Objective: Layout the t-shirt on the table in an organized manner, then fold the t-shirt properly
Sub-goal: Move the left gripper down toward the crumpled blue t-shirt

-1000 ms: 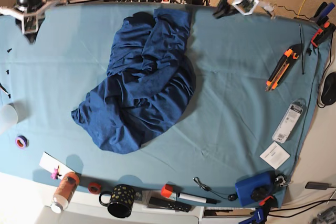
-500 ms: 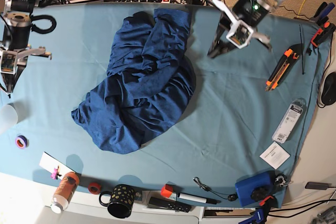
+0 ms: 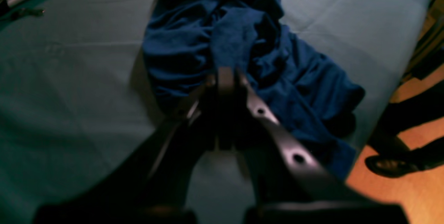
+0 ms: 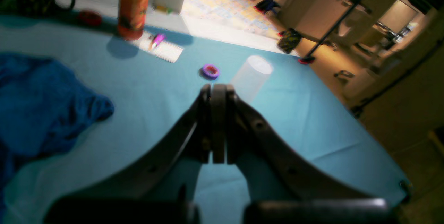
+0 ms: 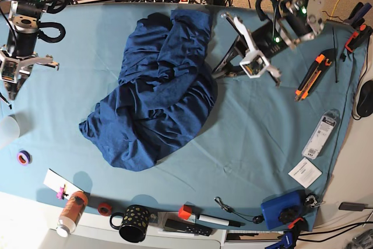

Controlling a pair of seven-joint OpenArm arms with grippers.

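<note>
The t-shirt (image 5: 152, 94) lies crumpled in a heap on the teal-covered bench (image 5: 262, 126), left of centre in the base view, one end reaching the far edge. Your left hand (image 5: 217, 73) hangs just beside the heap's right edge, its fingers pressed together and holding nothing. Your right hand (image 5: 13, 93) hangs over bare cloth near the bench's left edge, well apart from the garment, likewise closed and empty; beyond it stand a translucent cup (image 4: 250, 77) and a purple tape roll (image 4: 210, 71).

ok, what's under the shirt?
The shirt lies crumpled on the teal table; the cover shows all round it. Anything beneath the heap is hidden.
</note>
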